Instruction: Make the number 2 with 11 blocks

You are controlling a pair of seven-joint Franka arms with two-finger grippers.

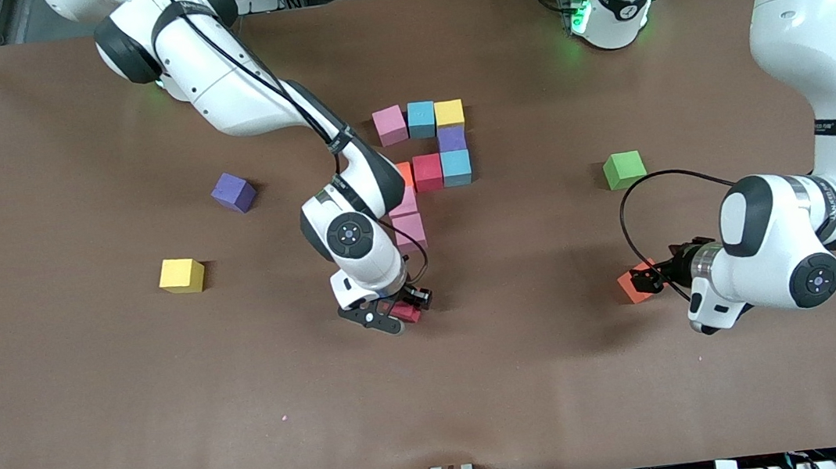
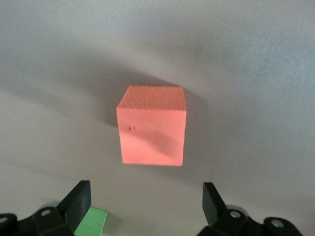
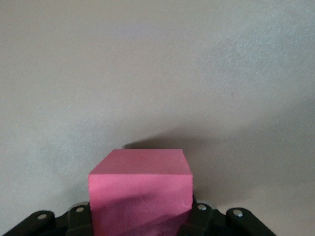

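Several blocks touch in a partial number 2 mid-table: pink, cyan and yellow in a row, purple under the yellow, then cyan, red and a half-hidden orange, with two pink blocks continuing toward the camera. My right gripper is shut on a red block low over the table just past that column. My left gripper is open, its fingers short of an orange block that lies at the left arm's end.
A loose purple cube and a yellow cube lie toward the right arm's end. A green cube sits farther from the camera than the orange block and shows beside my left fingers. The brown table is bare near the camera.
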